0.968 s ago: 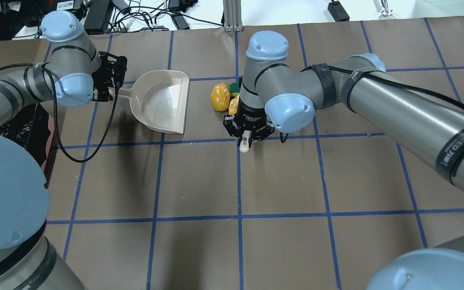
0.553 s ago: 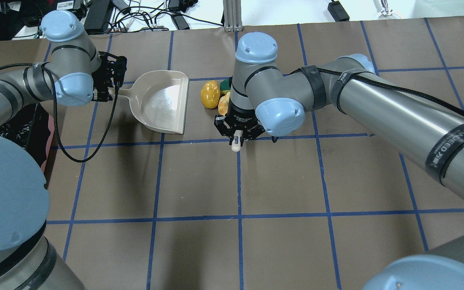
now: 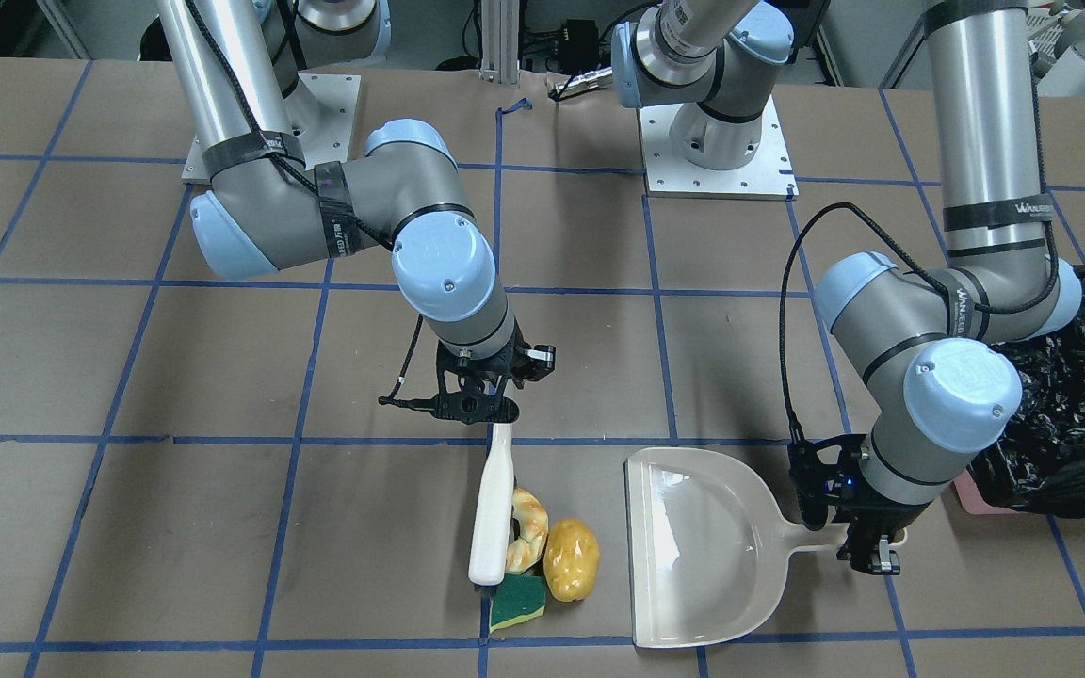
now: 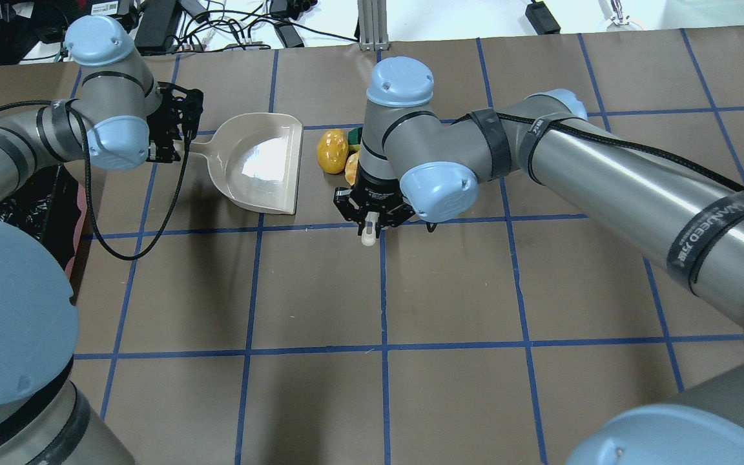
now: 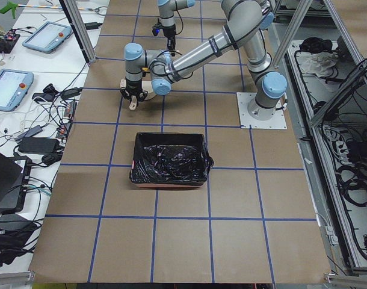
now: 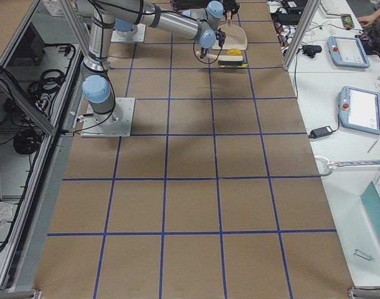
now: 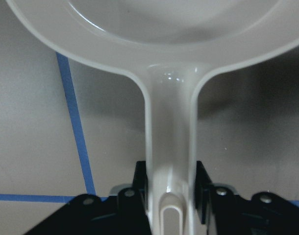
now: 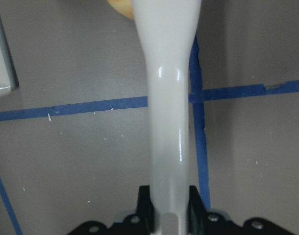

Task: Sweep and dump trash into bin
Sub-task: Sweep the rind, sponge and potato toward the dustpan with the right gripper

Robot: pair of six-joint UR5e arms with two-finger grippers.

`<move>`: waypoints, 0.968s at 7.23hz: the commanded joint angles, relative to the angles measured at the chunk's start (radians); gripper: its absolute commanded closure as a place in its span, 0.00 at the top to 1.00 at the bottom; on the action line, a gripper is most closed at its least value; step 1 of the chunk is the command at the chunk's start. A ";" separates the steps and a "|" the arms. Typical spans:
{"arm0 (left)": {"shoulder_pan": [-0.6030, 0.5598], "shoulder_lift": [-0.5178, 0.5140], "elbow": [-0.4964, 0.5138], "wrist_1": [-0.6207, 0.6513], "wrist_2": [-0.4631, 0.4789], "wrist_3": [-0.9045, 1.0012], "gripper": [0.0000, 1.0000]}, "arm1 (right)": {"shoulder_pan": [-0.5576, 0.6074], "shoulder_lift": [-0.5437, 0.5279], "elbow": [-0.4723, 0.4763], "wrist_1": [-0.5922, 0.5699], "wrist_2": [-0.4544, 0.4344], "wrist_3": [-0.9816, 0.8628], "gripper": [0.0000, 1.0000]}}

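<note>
The trash lies in a tight cluster: a yellow-brown potato [image 3: 571,558], a tan croissant-like piece [image 3: 528,527] and a green-and-yellow sponge [image 3: 518,601]. A beige brush [image 3: 493,508] presses against its side away from the dustpan, with my right gripper [image 3: 477,407] shut on the brush handle [image 8: 169,98]. The beige dustpan [image 3: 703,546] lies flat with its open mouth a short gap from the potato [image 4: 332,151]. My left gripper [image 3: 858,541] is shut on the dustpan handle [image 7: 170,147]. The bin [image 3: 1060,424], lined with a black bag, stands beyond my left arm.
The brown table cover [image 4: 449,290] carries a blue tape grid. The bin [image 5: 169,159] sits well in from the table edge on my left side. Cables and power supplies [image 4: 230,26] lie past the far edge. Both arm base plates [image 3: 717,151] are bolted at the robot's side.
My right arm has moved toward the dustpan with the brush, pushing the potato, croissant piece and sponge closer to its mouth. The left arm and dustpan have stayed still.
</note>
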 commanded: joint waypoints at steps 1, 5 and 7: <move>-0.002 0.001 0.000 -0.002 0.007 -0.013 0.14 | 0.021 0.025 -0.030 -0.002 0.024 0.034 0.00; -0.002 -0.003 0.000 -0.001 0.012 -0.013 0.14 | 0.068 0.037 -0.047 -0.015 0.035 0.106 0.00; -0.002 -0.007 0.000 0.001 0.012 -0.013 0.14 | 0.082 0.037 -0.050 -0.020 0.058 0.134 0.00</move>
